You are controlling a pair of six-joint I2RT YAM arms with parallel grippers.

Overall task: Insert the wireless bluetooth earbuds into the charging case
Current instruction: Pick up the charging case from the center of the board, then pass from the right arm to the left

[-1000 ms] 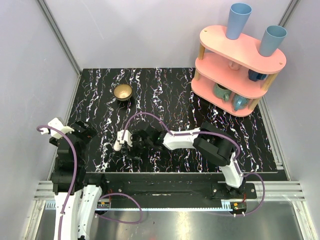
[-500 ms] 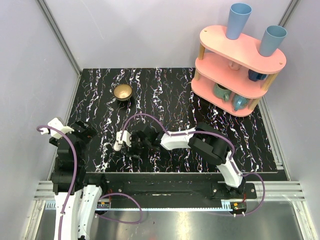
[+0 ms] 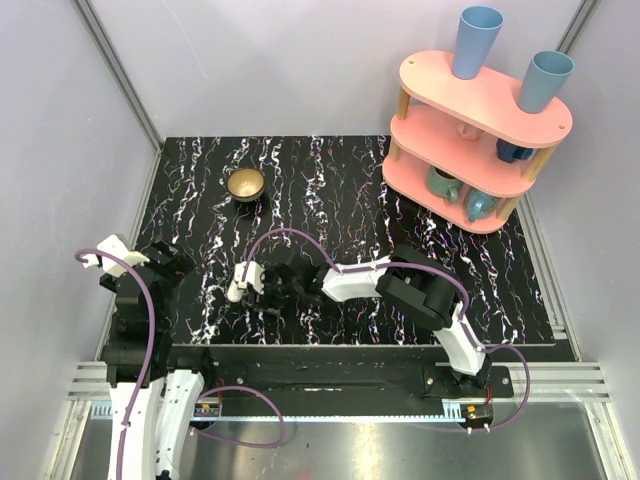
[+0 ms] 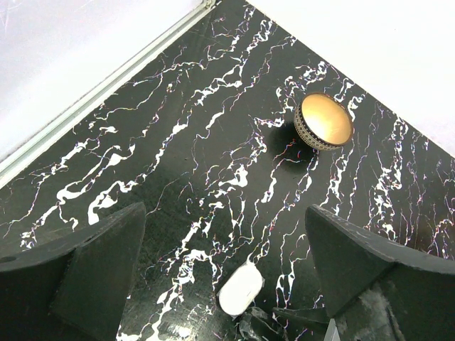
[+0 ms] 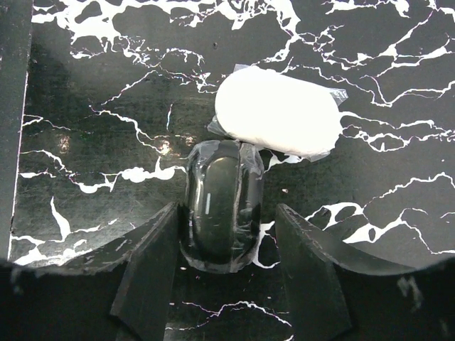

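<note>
**Right hand poised at the closed case, earbuds out of sight**

Top view: on the black, white-veined marble worktop, the small white pebble-shaped plastic charging case lies left of centre, close to the near edge. The right hand sits just beside it on its right. The left hand hangs well apart at the left edge. A small round brass bowl stands farther back, and a pink three-tier wooden shelf fills the far right corner.

Left wrist view: the left hand is released, fingers wide apart and holding nothing. The charging case lies near, the brass bowl far beyond it.

Right wrist view: the right hand is released too. Its fingers stand either side of a glossy black rounded block wrapped in clear film, which touches the case's near side. A sliver of worktop shows beside one finger. The case looks shut. The tiny white earbuds cannot be made out in any view.

The step in hand seems to be reaching the case. Done well, the grip would target the white shell rather than the block. The case should be steadied while its lid is lifted, since so smooth a pebble will likely slide.
</note>
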